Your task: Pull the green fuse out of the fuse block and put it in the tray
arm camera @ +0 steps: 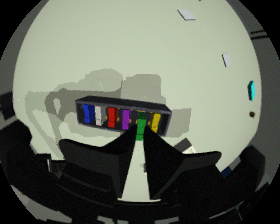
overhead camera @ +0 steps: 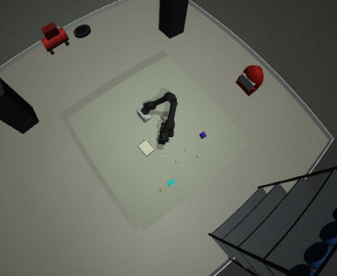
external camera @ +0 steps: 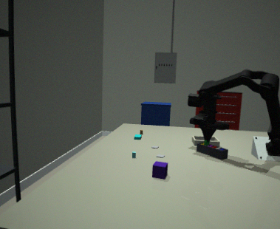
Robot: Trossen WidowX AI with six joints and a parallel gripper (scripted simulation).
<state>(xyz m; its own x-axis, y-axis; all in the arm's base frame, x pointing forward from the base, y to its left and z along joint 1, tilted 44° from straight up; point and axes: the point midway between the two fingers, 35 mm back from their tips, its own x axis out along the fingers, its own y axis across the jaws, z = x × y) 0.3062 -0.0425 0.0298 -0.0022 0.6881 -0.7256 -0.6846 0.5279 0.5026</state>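
Observation:
My gripper [external camera: 207, 140] [arm camera: 140, 128] is shut on the green fuse [external camera: 206, 142] [arm camera: 141, 128], gripping its upper end above the fuse block [external camera: 216, 152] [arm camera: 122, 103]. The green fuse stands higher than its neighbours; whether its lower end is clear of the slot I cannot tell. The yellow fuse [arm camera: 156, 122] is on one side of it. The purple fuse [arm camera: 125, 119], red fuse [arm camera: 112, 118], white fuse [arm camera: 98, 115] and blue fuse [arm camera: 87, 114] sit in the block on the other side. The cream tray [overhead camera: 146, 148] [external camera: 194, 141] lies behind the block in the exterior view, empty in the top view.
A purple cube [overhead camera: 203, 134] [external camera: 159, 170], a cyan block [overhead camera: 171, 182] [external camera: 137, 137], a small teal piece [overhead camera: 197, 156] [external camera: 134, 154] and flat pale pieces [external camera: 160, 156] [arm camera: 186, 15] lie on the table away from the block. The arm's base [external camera: 270, 151] stands at the right in the exterior view.

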